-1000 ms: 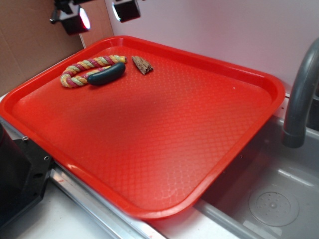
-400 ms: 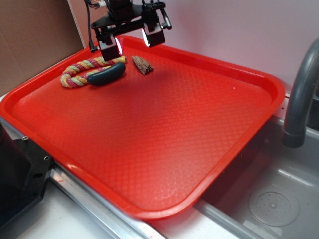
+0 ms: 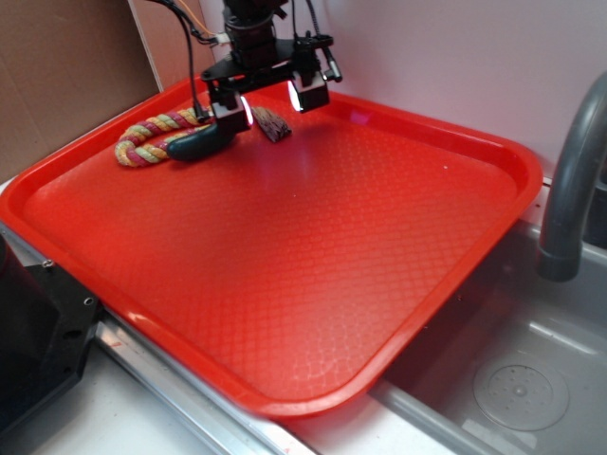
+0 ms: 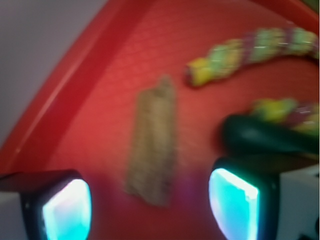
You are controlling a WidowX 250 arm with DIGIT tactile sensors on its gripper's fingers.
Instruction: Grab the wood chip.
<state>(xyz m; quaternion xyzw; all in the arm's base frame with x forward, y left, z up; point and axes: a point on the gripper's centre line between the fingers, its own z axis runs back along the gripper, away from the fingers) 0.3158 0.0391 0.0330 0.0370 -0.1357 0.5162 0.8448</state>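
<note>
At the red tray's [image 3: 474, 256] far corner, the spread fingers [image 4: 67, 210] should straddle the wood chip [image 3: 272, 123] squarely, avoiding the dark sausage-shaped toy [image 3: 197, 143].

My gripper [image 3: 269, 99] is a black assembly: a flat crossbar carrying two blocky black fingers [image 3: 309, 89], each faced with a pale, glossy pad that glows white in the exterior view and cyan in the blurred wrist view. Thin dark cables, with an orange wire, loop from my upper body.
</note>
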